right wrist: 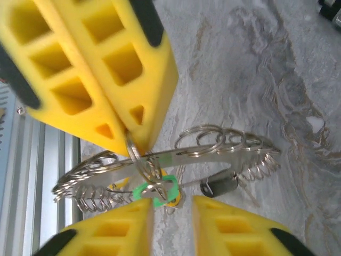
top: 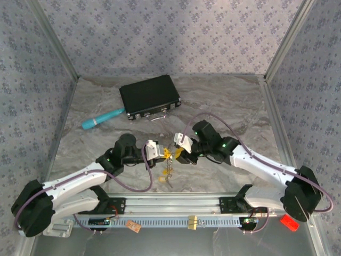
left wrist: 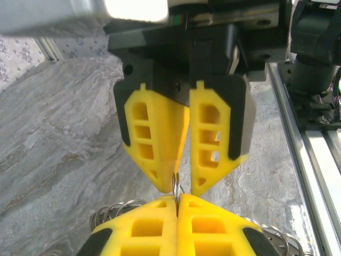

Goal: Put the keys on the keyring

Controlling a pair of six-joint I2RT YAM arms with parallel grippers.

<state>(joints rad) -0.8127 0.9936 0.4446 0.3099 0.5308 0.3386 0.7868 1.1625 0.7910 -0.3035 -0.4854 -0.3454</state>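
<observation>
"Keyring (right wrist: 213,152), location?"

"Held up off the marbled table (right wrist: 256,64), midway between the two arms, seen edge-on: a bunch of grey wire loops and small coils. Left gripper (right wrist: 128,140): fingers pressed fully together, pinching one thin loop of it."

"Right gripper (left wrist: 181,191)?"

"Fingers a little apart, with nothing gripped that I can see. The tips sit either side of the pinched loop. From its own camera, the gap lies just under the green key (right wrist: 154,191)."

"Keys, status?"

"Green key: hanging among the loops just below the left fingertips. It looks threaded on, though I cannot be sure. Small dark cylinder (right wrist: 218,186) beside it: unidentified. Other keys: not made out. Something dangles beneath the ring in the overhead view, too small to name."

"Step in hand?"

"Threading, by my reckoning: one arm steadies the ring while the other works at the key."

"Next move requires?"

"Right fingers closing squarely on the green head, then sliding it along the wire without dragging the loop out of the left pinch. Risk: thin wire, easily slipped."
</observation>
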